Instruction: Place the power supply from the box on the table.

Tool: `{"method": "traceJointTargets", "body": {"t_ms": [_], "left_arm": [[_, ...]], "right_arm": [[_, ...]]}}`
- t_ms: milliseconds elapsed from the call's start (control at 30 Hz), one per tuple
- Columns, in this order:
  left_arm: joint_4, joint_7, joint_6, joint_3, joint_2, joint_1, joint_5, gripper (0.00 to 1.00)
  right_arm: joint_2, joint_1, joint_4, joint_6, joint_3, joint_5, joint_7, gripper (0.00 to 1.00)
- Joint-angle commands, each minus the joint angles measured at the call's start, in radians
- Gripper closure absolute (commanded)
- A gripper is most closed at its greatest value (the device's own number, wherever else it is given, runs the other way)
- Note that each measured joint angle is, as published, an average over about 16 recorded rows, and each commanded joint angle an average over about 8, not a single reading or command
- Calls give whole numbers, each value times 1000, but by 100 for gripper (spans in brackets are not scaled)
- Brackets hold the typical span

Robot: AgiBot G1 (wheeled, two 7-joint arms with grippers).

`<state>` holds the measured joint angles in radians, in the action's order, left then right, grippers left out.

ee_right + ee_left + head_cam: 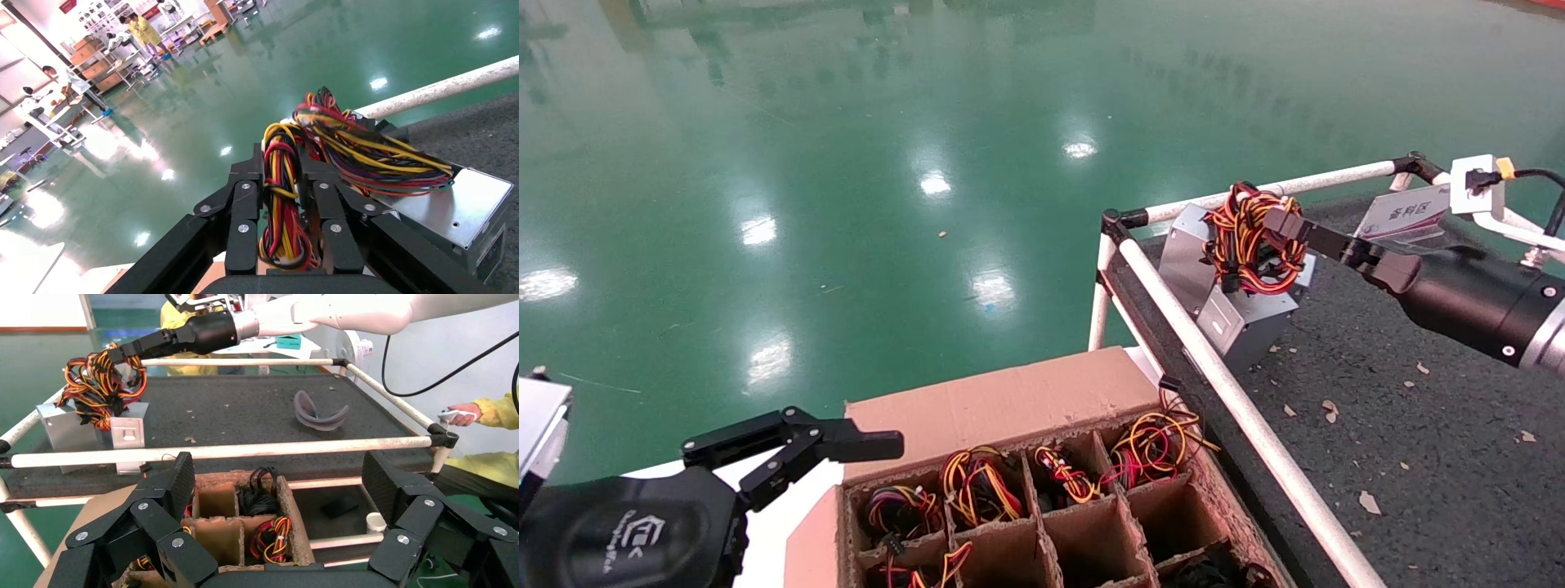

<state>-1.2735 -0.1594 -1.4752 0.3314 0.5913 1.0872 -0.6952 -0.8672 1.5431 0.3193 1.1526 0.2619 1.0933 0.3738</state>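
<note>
**Power supply held by its wire bundle at the counter's corner**

The right claw (1275, 222) is clenched on the looped orange-yellow, red and black wires of the power supply (1231, 306), not on the metal case itself. The right wrist view shows the bundle pinched between the two fingers (243, 229), with the silver case just beside them. The case sits tilted near the far corner of the counter (1442, 457), close to the white rail (1238, 400) on the box side; its lower edge appears to touch the dark felt-like top, though whether it bears full weight there cannot be told. The box (1009, 404) stands below and beside that rail, several of its cells holding other wire bundles. The left claw (846, 445) hangs released over the box's outer edge, idle.

Risks from this position, as a judgement:
- The grip is on flexible wires, so the case can swing or rotate; letting go while it is tilted may tip it onto another face.
- The case lies close to the rail and corner; a topple that way could lodge it against the rail or send it off the counter.
- Loops may snag on the fingers as the claw opens, dragging the case during withdrawal.
</note>
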Motion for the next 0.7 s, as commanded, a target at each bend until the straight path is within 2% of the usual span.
{"method": "traceJointTargets", "body": {"t_ms": [33,433,700], "left_arm": [[0,0,0,0,0,0,0,0],[0,0,0,0,0,0,0,0],[0,0,0,0,0,0,0,0]], "right_arm": [[1,-2,2,0,0,0,1,0],[11,-5,11,2,-2,-1,4,0],[61,3,32,27,-4,0,22,0]]}}
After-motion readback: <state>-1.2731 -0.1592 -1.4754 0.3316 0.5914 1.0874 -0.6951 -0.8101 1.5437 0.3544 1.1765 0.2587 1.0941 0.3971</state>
